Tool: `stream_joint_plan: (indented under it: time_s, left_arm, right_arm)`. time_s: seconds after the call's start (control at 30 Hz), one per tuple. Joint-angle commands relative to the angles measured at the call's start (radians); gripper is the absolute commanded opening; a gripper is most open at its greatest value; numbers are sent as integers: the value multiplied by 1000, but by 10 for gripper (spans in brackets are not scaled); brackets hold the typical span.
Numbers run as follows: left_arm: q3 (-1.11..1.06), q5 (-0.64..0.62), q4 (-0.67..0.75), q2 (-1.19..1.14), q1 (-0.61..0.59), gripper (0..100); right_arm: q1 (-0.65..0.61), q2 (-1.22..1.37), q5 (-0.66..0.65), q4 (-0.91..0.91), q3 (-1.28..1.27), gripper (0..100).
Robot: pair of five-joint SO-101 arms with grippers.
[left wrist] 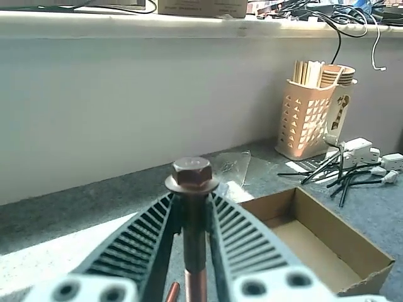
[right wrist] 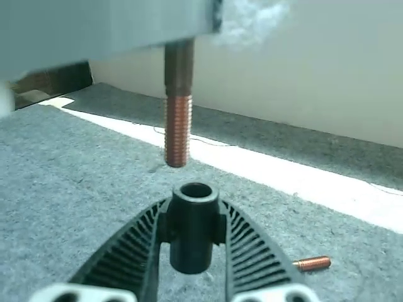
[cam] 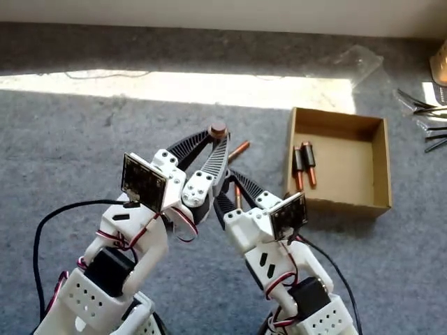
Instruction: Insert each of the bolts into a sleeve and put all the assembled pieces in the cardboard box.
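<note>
My left gripper (cam: 215,142) (left wrist: 194,202) is shut on a copper bolt (cam: 218,130) (left wrist: 191,177), held upright with its hex head above the fingertips. Just below the bolt's threaded end (right wrist: 178,129), my right gripper (right wrist: 192,217) (cam: 231,187) is shut on a black sleeve (right wrist: 192,229) whose open bore faces up; a small gap separates the two. A loose bolt (cam: 239,150) (right wrist: 312,263) lies on the grey carpet beyond the grippers. The cardboard box (cam: 374,164) (left wrist: 327,236) sits to the right and holds two assembled pieces (cam: 303,165).
A band of sunlight (cam: 174,87) crosses the carpet behind the arms. Clear plastic bags (cam: 353,63) and black cables with white plugs lie near the box's far side. A pale perforated basket (left wrist: 312,116) with sticks stands by the wall.
</note>
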State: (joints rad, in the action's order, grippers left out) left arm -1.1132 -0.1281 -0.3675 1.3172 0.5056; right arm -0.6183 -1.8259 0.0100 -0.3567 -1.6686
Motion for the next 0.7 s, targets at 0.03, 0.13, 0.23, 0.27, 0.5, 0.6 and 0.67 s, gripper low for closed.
stream_joint_plan:
  time_s: [0.03, 0.13, 0.23, 0.27, 0.5, 0.6, 0.67]
  left_arm:
    - [15, 6, 28, 19, 16, 5]
    - [15, 6, 28, 19, 16, 5]
    - [15, 6, 28, 21, 16, 5]
    - [15, 6, 28, 21, 16, 5]
    - [15, 6, 28, 21, 16, 5]
    - [15, 6, 28, 21, 16, 5]
    - [15, 6, 28, 21, 16, 5]
  right_arm:
    - [5, -13, -25, 2, -148, 5]
    - [5, -13, -25, 1, -148, 5]
    - [5, -13, -25, 1, -148, 5]
    - [5, -13, -25, 1, -148, 5]
    - [5, -13, -107, -2, -148, 5]
    - [5, -13, -115, -2, -148, 5]
    - [5, -13, -115, -2, -148, 5]
